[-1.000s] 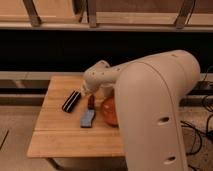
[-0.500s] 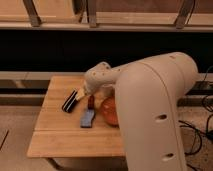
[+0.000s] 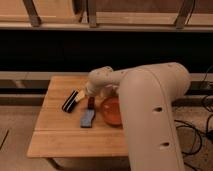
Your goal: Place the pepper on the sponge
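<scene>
The pepper (image 3: 91, 102) is a small, slim, dark red piece lying on the wooden table (image 3: 60, 135), just behind the sponge. The sponge (image 3: 87, 119) is a flat blue-grey pad lying lengthwise toward the table's front. My gripper (image 3: 87, 93) hangs at the end of the big white arm (image 3: 150, 115), right over the pepper's far end and beside the black bar. It stands open with nothing in it. The pepper rests on the table, its near end right up against the sponge.
A black bar with pale edge stripes (image 3: 71, 100) lies slanted left of the gripper. A large round orange object (image 3: 112, 111) sits right of the sponge, partly behind my arm. Dark shelving runs behind the table. Cables lie on the floor at the right.
</scene>
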